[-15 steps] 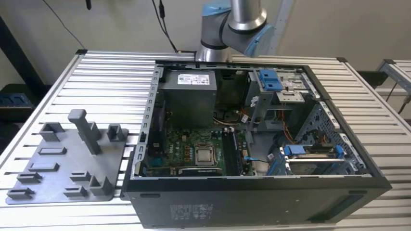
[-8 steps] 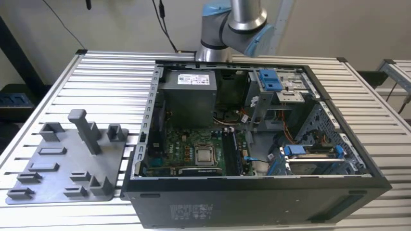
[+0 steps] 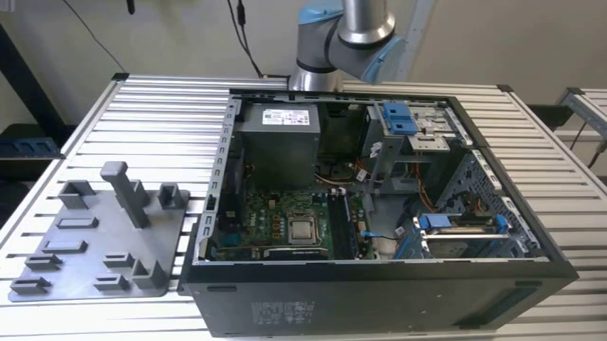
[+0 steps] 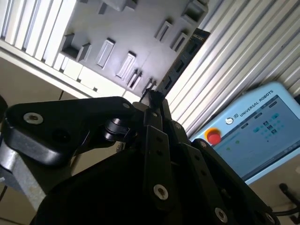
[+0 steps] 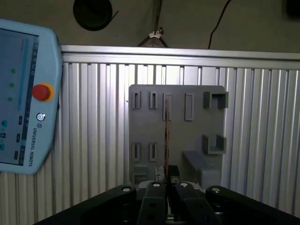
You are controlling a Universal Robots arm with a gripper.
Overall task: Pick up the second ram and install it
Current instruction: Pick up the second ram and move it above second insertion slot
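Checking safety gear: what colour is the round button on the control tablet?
The button is red, best seen in the second wrist view.

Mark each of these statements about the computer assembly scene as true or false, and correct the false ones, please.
1. The gripper holds the second ram at one end. True.
2. The computer case is closed. False: it is open, and the motherboard shows inside.
3. The grey fixture tray lies to the exterior view's left of the case. True.
4. The round button on the pendant is green. False: it is red.
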